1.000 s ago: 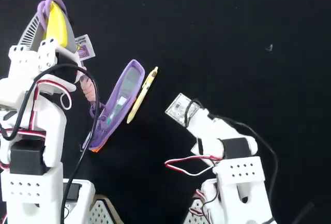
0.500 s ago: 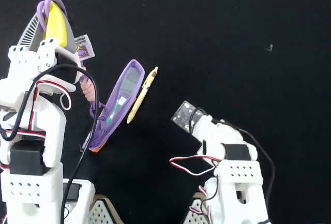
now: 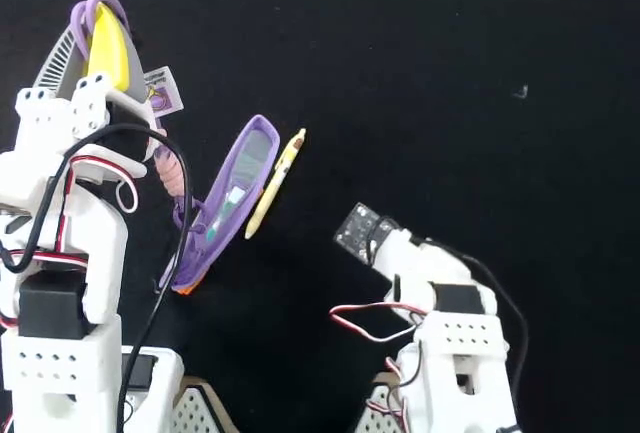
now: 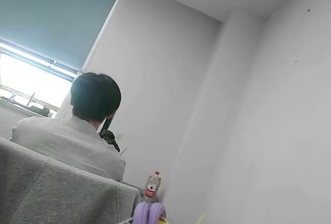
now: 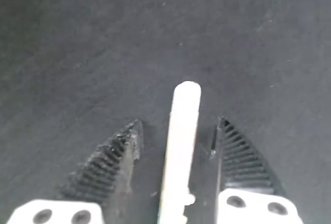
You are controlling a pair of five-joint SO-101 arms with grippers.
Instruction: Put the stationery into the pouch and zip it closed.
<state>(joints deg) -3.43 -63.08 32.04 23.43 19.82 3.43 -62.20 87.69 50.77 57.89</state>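
Observation:
The purple pouch (image 3: 228, 201) lies open on the black table (image 3: 450, 103), with a teal pen showing inside. A yellow pen (image 3: 276, 181) lies right beside it, along the side away from the left arm. A pink item (image 3: 172, 173) sits at the pouch's other side, partly behind the left arm's cable. My left gripper (image 3: 100, 38), holding a purple and yellow item, is raised at the far left corner and points up at the room (image 4: 170, 218). My right gripper (image 5: 179, 122) is open low over the table, its black serrated fingers (image 5: 116, 154) either side of a white stick (image 5: 182, 136) without touching it.
A small printed label (image 3: 162, 93) lies by the left arm. The right arm's wrist (image 3: 430, 257) sits near the front middle, a short way from the pouch. A small speck (image 3: 520, 92) marks the bare far right of the cloth.
The right arm has drawn back toward its base, its wrist moving nearer the front edge and away from the yellow pen. The left arm, pouch and pens have stayed put.

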